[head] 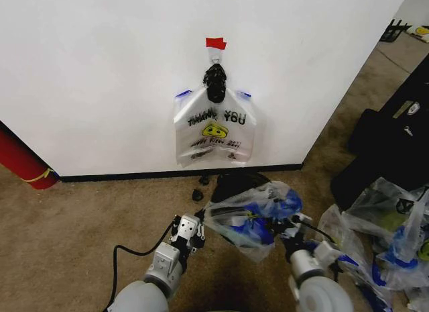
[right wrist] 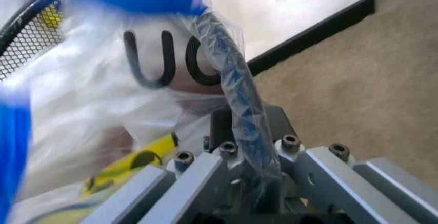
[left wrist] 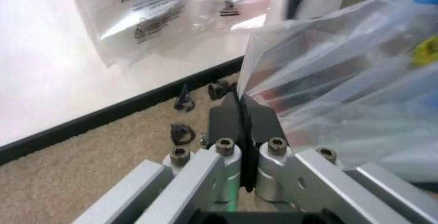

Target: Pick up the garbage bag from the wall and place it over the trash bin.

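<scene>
A thin white garbage bag (head: 251, 215) with blue handles and a yellow print is stretched between my two grippers. It hangs just above the black wire-mesh trash bin (head: 236, 181), whose mesh (right wrist: 27, 34) also shows in the right wrist view. My left gripper (head: 199, 219) (left wrist: 239, 112) is shut on the bag's left edge. My right gripper (head: 295, 229) (right wrist: 239, 126) is shut on a twisted blue handle (right wrist: 229, 65). A second bag of the same kind (head: 216, 127), lettered "THANK YOU", hangs on the white wall (head: 100, 70) from a black clip under a red tape strip (head: 216, 42).
A big red cylinder (head: 23, 161) with a yellow band leans at the wall on the left. Clear bags (head: 392, 235) holding green and blue things lie on the carpet at the right, with black cases (head: 395, 144) behind them. Small black pieces (head: 199, 193) lie by the baseboard.
</scene>
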### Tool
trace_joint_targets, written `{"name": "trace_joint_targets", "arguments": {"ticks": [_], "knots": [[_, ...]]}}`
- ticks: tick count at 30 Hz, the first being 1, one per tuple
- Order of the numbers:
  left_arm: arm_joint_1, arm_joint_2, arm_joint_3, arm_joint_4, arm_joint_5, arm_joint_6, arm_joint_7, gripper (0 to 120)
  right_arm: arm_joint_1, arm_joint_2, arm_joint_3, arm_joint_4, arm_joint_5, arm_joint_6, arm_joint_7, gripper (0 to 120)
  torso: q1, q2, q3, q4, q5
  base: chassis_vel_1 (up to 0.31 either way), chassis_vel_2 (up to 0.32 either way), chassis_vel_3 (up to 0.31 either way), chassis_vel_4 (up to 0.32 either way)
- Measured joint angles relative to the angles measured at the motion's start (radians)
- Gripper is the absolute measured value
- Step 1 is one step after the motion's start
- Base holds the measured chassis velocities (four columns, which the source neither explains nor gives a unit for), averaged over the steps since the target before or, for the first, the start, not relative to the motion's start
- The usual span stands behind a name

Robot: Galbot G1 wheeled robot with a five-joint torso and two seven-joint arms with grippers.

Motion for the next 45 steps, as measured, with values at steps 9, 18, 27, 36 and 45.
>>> {"name": "trace_joint_targets", "arguments": {"ticks": [9,18,27,36,45], "knots": [[-0.002,-0.004,-0.018,0.045,0.007,-0.040,0.013,0,-0.030,-0.026,0.021,0.050,0.008,-0.001,-0.009,0,0.000,0.000,0.000,0.0002,-0.0002,0.000,0.000,0.000,0.000],[0.021,0.033,-0.074,0.110,0.309,-0.354,0.237,23,-0.012,-0.027,0.020,0.044,-0.028,-0.001,-0.020,0,0.000,0.000,0.000,0.0001,-0.0002,0.000,0.000,0.000,0.000],[-0.014,0.034,-0.143,0.245,0.677,-0.648,0.421,53,-0.002,-0.044,0.026,0.053,-0.100,0.003,-0.046,0,0.000,0.000,0.000,0.0003,-0.0002,0.000,0.000,0.000,0.000],[-0.097,0.035,-0.134,0.288,0.781,-0.755,0.539,86,-0.024,-0.048,0.023,0.068,-0.297,0.085,-0.146,0,0.000,0.000,0.000,0.0001,-0.0002,0.000,0.000,0.000,0.000],[-0.143,0.048,-0.142,0.298,0.860,-0.806,0.578,100,-0.021,-0.051,0.042,0.047,-0.420,0.153,-0.152,0,0.000,0.000,0.000,0.0001,-0.0001,0.000,0.000,0.000,0.000]]}}
